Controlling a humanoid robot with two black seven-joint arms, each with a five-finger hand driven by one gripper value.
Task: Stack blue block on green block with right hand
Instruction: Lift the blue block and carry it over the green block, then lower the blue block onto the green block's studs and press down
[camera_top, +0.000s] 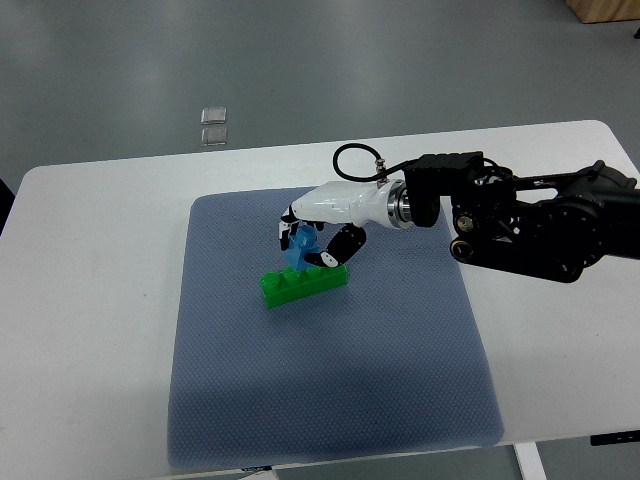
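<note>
A green block (303, 285) lies on the grey mat (330, 390), long side running left to right. My right hand (312, 238) comes in from the right edge and is shut on a blue block (299, 250). It holds the blue block directly over the green block, its lower end touching or just above the green studs. My fingers cover part of the blue block. The left arm is out of view.
The mat lies on a white table (100, 300). Two small clear squares (213, 125) lie on the floor beyond the table's far edge. A wooden piece (605, 10) shows at the top right corner.
</note>
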